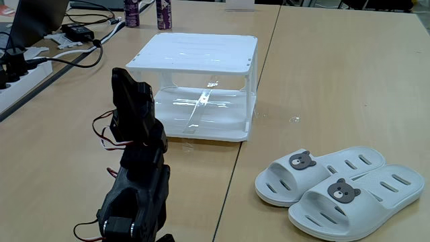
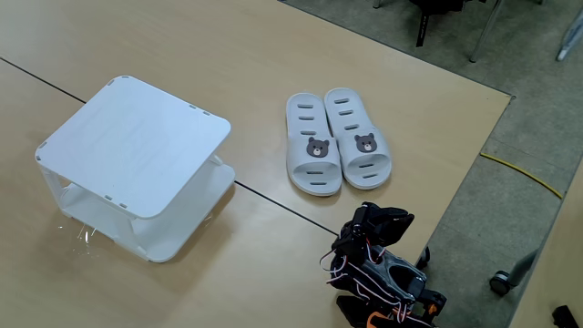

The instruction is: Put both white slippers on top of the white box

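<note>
Two white slippers [image 1: 339,191] on wooden table [image 1: 322,81]

In both fixed views the two slippers [image 1: 322,176] [image 2: 310,143] [image 1: 359,202] [image 2: 357,137] lie side by side, touching, on the worktop [image 1: 336,81] [image 2: 273,55] — well apart from the box [image 1: 198,84] [image 2: 137,164]. In a fixed view the box stands left of and behind them, with the arm [image 1: 138,175] nearest the camera, left of the slippers. Cables and bottles [image 1: 148,13] lie behind the box.
</note>
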